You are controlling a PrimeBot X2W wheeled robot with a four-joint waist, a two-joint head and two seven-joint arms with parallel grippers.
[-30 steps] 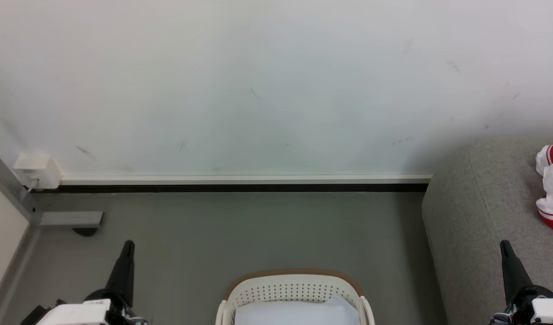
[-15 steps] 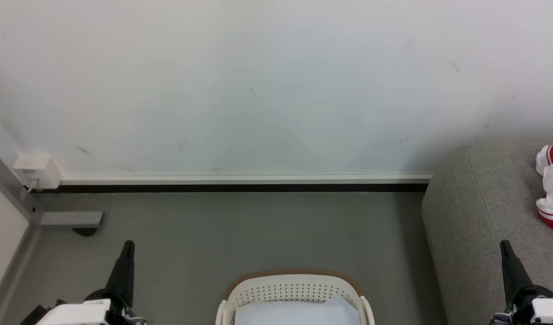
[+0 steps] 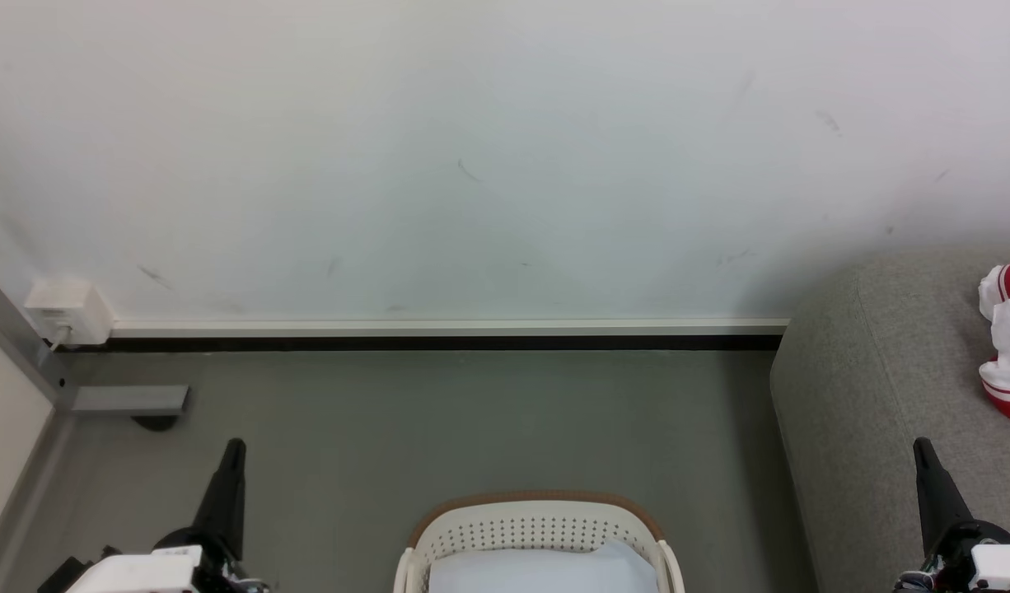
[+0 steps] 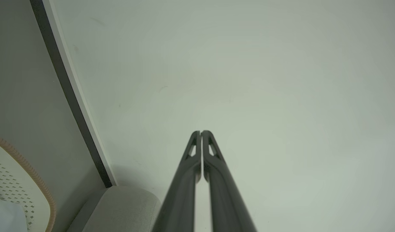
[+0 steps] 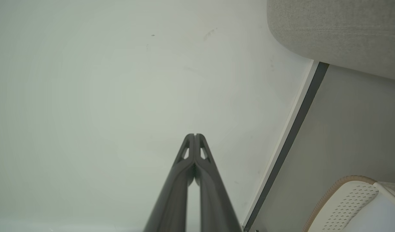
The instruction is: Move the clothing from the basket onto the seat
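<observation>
The cream basket (image 3: 538, 527) with a brown rim stands on the floor at the bottom centre, and a pale bluish-white cloth (image 3: 542, 572) lies in it. Red and white clothing (image 3: 1007, 346) rests on the grey seat (image 3: 884, 387) at the right edge. My left gripper (image 3: 235, 446) is shut and empty at the lower left, well left of the basket. My right gripper (image 3: 921, 446) is shut and empty at the lower right, over the seat's front part. Both wrist views show the fingertips pressed together, the left gripper (image 4: 201, 132) and the right gripper (image 5: 195, 135) pointing at the white wall.
A white wall with a skirting board (image 3: 447, 328) runs across behind the grey floor. A wall socket box (image 3: 67, 311) and a grey metal frame foot (image 3: 130, 401) stand at the far left. Open floor lies between the basket and the wall.
</observation>
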